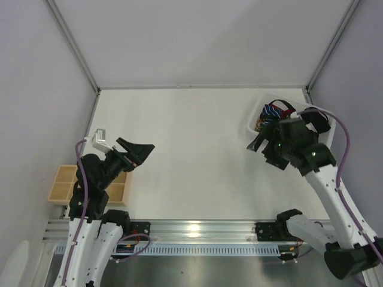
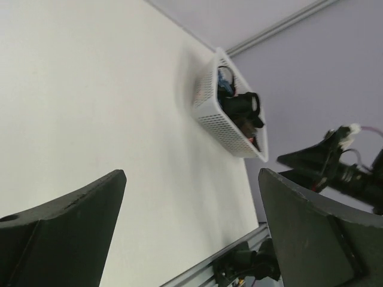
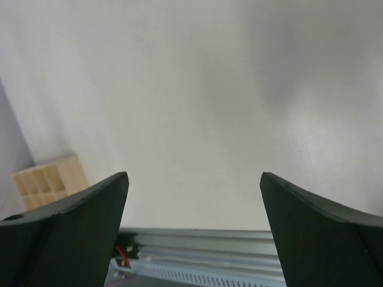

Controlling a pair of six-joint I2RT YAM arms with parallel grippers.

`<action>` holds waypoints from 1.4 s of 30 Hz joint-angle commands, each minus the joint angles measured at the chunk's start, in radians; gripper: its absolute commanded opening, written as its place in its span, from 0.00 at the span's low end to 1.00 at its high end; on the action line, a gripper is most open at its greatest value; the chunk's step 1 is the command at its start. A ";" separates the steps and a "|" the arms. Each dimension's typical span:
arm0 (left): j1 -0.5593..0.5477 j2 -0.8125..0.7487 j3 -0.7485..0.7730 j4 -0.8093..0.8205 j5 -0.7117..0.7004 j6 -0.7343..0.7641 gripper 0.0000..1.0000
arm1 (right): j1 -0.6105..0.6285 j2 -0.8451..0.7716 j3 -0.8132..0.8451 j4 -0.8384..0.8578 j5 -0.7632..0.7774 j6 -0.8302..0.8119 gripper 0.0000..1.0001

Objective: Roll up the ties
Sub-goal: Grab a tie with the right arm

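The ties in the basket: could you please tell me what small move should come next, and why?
Probably turn the open right hand toward the basket and dip it onto the ties: all are bundled inside, and that hand hangs close by the basket, facing away.

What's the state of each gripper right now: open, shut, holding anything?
Left gripper: open, holding nothing.
Right gripper: open, holding nothing.
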 commanded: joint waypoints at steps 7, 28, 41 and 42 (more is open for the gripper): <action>0.009 0.060 0.113 -0.434 0.047 0.075 1.00 | -0.452 0.497 0.551 -0.230 0.142 -0.254 0.93; 0.009 0.197 0.147 -0.239 0.368 0.150 1.00 | -0.505 1.071 0.878 -0.241 0.323 -0.194 0.81; 0.009 0.232 0.168 -0.242 0.359 0.172 1.00 | -0.549 1.042 0.687 -0.106 0.238 -0.101 0.67; 0.009 0.235 0.170 -0.244 0.356 0.175 1.00 | -0.551 1.041 0.673 -0.097 0.238 -0.096 0.67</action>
